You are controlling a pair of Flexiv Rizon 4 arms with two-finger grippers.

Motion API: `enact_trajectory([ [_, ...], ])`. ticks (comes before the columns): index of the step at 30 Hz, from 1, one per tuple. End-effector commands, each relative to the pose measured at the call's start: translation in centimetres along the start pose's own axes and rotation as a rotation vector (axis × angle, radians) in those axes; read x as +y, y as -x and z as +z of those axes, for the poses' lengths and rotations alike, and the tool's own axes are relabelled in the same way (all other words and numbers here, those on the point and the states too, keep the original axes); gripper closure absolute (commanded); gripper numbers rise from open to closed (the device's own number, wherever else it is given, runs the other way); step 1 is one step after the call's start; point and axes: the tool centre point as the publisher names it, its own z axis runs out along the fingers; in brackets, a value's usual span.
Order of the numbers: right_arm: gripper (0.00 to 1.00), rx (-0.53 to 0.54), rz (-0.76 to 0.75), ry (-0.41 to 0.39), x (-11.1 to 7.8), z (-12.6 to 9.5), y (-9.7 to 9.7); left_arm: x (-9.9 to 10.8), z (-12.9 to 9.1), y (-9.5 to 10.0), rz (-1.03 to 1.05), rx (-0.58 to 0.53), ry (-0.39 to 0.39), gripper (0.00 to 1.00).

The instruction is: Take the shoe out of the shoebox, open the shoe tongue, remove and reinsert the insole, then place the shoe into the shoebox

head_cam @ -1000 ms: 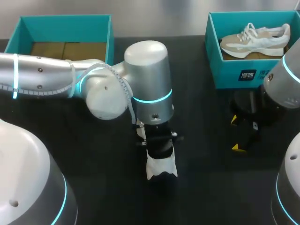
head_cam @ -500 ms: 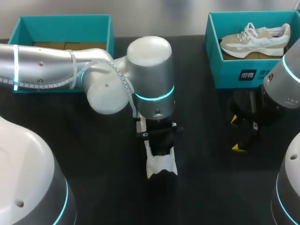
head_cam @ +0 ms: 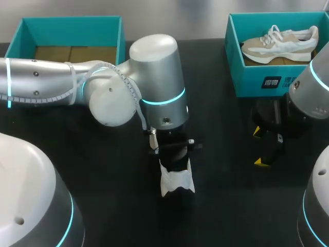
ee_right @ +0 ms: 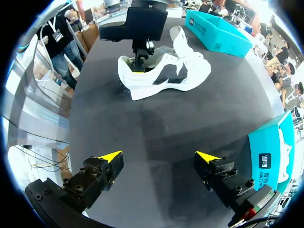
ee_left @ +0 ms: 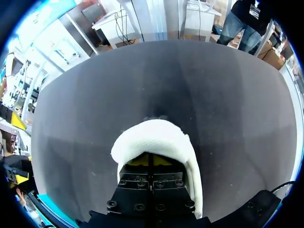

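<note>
Left arm: it came in from the left side and reached to the middle of the tabletop [head_cam: 226, 206], wrist pointing straight down over the shoe.
Left end effector [ee_left: 150, 161]: its two fingers stood pressed together, yellow tips side by side, sunk into the heel end of the shoe's opening. From where I stood I could not tell whether anything was pinched between them.
Shoe [ee_right: 192, 71]: white with a dark panel on its side, it sat on its sole on the bare tabletop near the middle, outside both boxes. In the left wrist view its padded heel collar curved around the front of the fingers.
Tongue [ee_right: 179, 40]: a white flap stood up out of the shoe's opening, lifted away from the laces, ahead of the spot where the left fingers went in.
Right end effector [ee_right: 159, 157]: fingers held wide apart with nothing between them, hanging over bare tabletop just in front of the right shoebox and well apart from the shoe.
Right shoebox [head_cam: 257, 82]: teal, lid off, at the far right of the tabletop. A second shoe [head_cam: 280, 43], beige and white with white laces, lay on its side inside it.
Left shoebox [head_cam: 72, 20]: teal as well, at the far left, open on top, with only a brown cardboard floor showing inside. The left arm crossed in front of its near wall.
</note>
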Motion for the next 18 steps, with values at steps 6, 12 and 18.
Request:
enact_trajectory([
  [6,0.0,-0.003,0.001,-0.002,0.0,0.1,-0.1,1.6,3.9,-0.3,-0.036,0.075,0.045,1.0],
  [12,0.0,-0.003,0.001,-0.002,0.0,0.1,-0.1,2.3,0.9,-1.0,-0.054,0.044,0.121,1.0],
  [18,0.0,-0.003,0.001,-0.002,0.0,0.1,-0.1,2.1,-1.7,-1.0,-0.047,0.016,0.147,1.0],
])
